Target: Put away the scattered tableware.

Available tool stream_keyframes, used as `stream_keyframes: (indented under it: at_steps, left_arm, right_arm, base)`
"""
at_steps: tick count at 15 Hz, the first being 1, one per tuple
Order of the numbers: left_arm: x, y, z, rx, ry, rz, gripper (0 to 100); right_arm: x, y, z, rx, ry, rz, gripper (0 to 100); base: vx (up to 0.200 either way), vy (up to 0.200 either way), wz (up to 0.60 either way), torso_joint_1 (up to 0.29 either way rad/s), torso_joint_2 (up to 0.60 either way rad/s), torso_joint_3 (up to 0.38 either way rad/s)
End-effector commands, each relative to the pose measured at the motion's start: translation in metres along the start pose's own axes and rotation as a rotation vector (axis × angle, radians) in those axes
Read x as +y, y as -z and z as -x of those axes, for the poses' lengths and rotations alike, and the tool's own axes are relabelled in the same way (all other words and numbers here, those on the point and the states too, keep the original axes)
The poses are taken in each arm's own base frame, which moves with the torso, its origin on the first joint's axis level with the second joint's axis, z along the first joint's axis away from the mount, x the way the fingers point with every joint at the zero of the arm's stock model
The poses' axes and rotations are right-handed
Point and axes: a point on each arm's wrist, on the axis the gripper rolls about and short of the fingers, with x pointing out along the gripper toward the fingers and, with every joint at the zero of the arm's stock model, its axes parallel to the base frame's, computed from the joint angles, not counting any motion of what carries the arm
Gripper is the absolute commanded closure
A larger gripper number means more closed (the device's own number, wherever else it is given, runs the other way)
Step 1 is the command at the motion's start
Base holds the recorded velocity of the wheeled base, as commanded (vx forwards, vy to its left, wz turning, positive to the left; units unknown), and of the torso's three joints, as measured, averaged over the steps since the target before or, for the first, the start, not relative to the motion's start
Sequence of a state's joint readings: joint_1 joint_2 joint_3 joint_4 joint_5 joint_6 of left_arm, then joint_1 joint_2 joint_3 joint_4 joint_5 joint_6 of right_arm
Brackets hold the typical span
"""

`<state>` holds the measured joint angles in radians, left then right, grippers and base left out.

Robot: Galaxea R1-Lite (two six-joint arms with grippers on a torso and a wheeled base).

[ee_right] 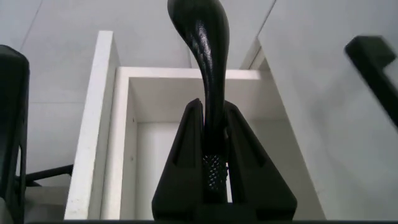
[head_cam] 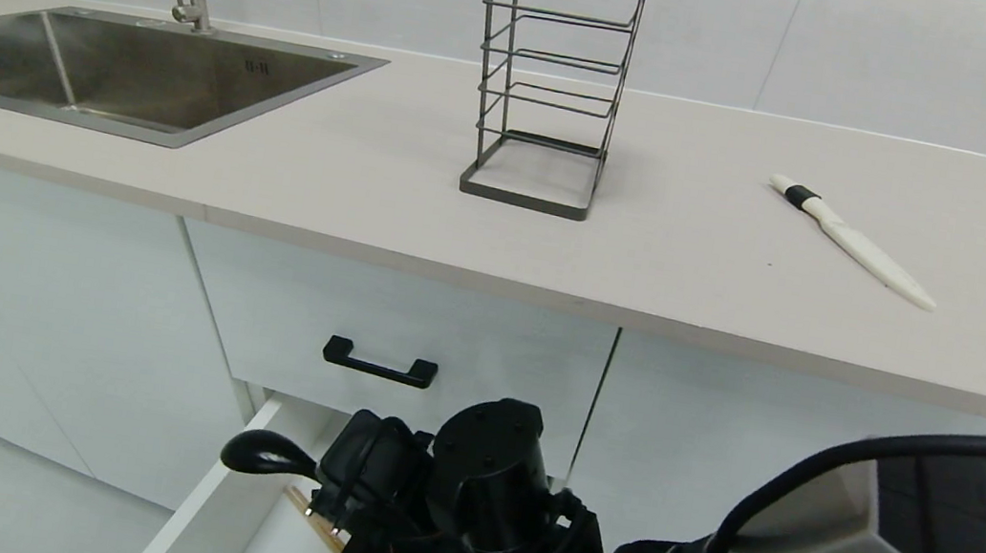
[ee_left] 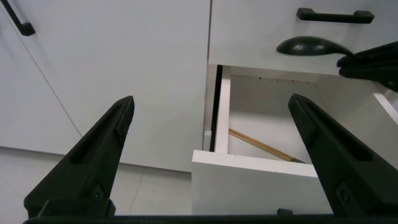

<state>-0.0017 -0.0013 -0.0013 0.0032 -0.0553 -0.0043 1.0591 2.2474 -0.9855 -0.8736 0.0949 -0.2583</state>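
Black spoon [ee_right: 200,37], handle clenched in the right hand [ee_right: 213,124], was held above the open drawer [ee_right: 99,112] near its side wall, left hand [ee_left: 210,101] released nearby; if let go askew, it could be dropped outside.

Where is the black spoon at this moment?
In the head view the black spoon sits low, left of centre, clamped in the right gripper above the open drawer, beneath the closed drawer's black handle.
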Motion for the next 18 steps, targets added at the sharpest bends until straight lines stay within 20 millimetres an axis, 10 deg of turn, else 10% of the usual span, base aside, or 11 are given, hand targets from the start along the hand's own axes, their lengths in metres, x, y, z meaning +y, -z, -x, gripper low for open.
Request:
stream_keyframes:
  at_steps: [1,18]
  left_arm:
    - [0.000,0.000,0.000,0.001,0.000,0.000,0]
    - [0.000,0.000,0.000,0.001,0.000,0.000,0]
  right_arm:
    - [-0.001,0.021,-0.011,0.061,0.001,-0.010,100]
    - [-0.023,0.063,-0.073,0.191,0.020,-0.016,100]
  base:
    - [0.000,0.000,0.00,0.000,0.00,0.000]
    - [0.000,0.000,0.00,0.000,0.00,0.000]
